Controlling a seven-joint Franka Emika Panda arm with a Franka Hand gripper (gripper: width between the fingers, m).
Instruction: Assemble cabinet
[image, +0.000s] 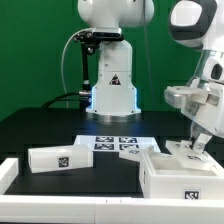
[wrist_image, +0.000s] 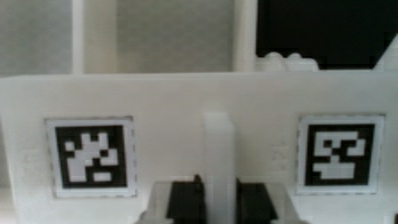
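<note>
My pincer (image: 194, 142) is shut, right over the cabinet box (image: 178, 175), holding a separate tagged lid by its raised ridge. The loose panel (image: 60, 157) lies well apart, toward the exterior view's left.

The white cabinet box (image: 180, 172) and the loose white panel (image: 62, 157) carry black-and-white square tags (wrist_image: 93, 152), as does the white marker board (image: 115, 146), on a black worktop (image: 40, 125) before a green backdrop (image: 30, 50).
</note>
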